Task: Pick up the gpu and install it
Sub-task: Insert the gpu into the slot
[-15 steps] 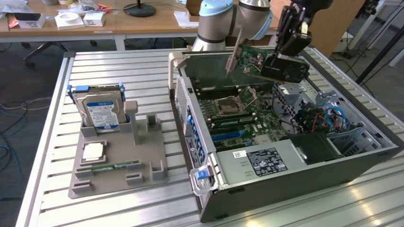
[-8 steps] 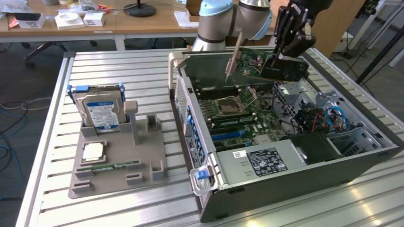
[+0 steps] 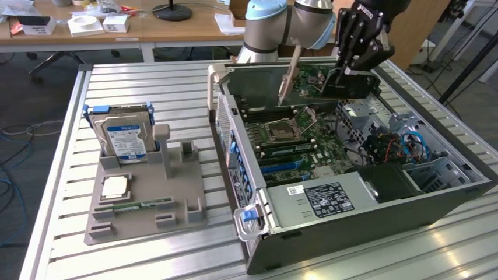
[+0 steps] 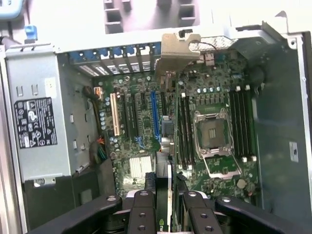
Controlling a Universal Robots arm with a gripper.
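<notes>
The gripper (image 3: 344, 73) was clenched on the gpu (image 3: 307, 81) and held it up over the open computer case (image 3: 374, 216). The card hung above the motherboard (image 3: 288, 134), with its pale metal end toward the exterior view's left. The case sat on the metal table (image 3: 155, 81), by the edge on the exterior view's right. A grey holder (image 3: 186, 192) with a hard drive (image 3: 125, 137) stood near the other edge.

Gpu (image 3: 321, 85) in jaws over computer case (image 3: 374, 224)
</notes>
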